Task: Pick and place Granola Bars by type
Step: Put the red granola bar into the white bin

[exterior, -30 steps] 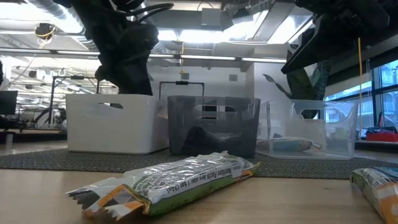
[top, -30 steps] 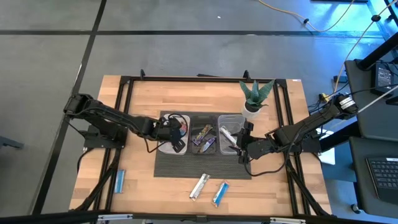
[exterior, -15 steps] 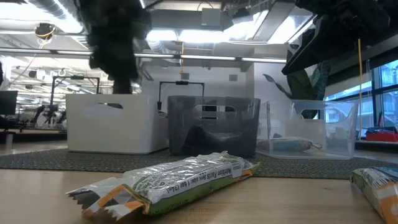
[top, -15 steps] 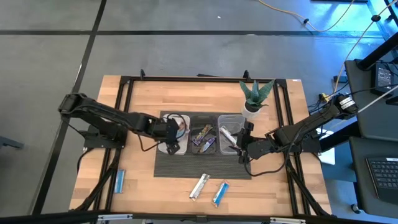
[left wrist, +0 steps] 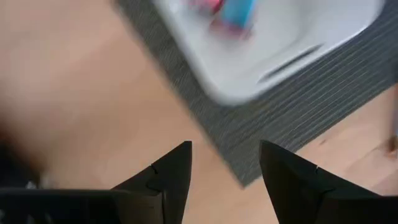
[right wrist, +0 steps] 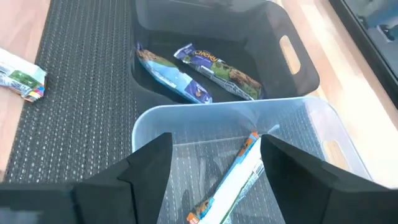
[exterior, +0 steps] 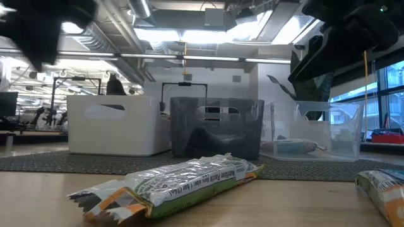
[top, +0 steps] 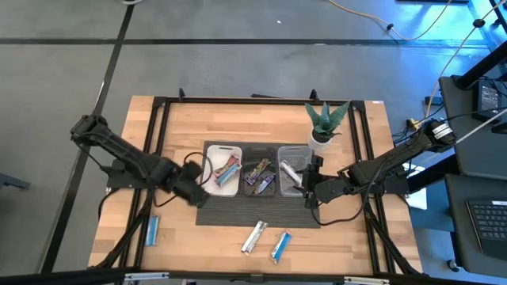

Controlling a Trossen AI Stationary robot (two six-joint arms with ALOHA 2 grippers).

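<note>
Three trays stand in a row on a dark mat (top: pixel 238 212): white tray (top: pixel 211 184), black tray (top: pixel 247 188), clear tray (top: pixel 282 150). A blue bar and a red bar (top: pixel 228 169) lie in the white tray, purple bars (right wrist: pixel 217 67) lie in the black one, and a silver bar (right wrist: pixel 233 174) lies in the clear one. On the wood near the near edge lie a blue bar (top: pixel 152 229), a silver bar (top: pixel 253 236) and another blue bar (top: pixel 280 245). My left gripper (left wrist: pixel 224 146) is open and empty over the mat's near-left corner. My right gripper (right wrist: pixel 216 137) is open and empty above the clear tray.
A potted plant (top: pixel 325 123) stands just behind the clear tray. Black frame rails (top: pixel 154 127) run along the table's sides. Bare wood lies left of the mat and along the near edge. In the low view the silver bar (exterior: pixel 177 183) lies in front of the trays.
My left gripper has drawn back from above the white tray toward the table's left and near edges, ending over the mat's corner. The bars in the white tray now show uncovered. My right arm has kept still.
</note>
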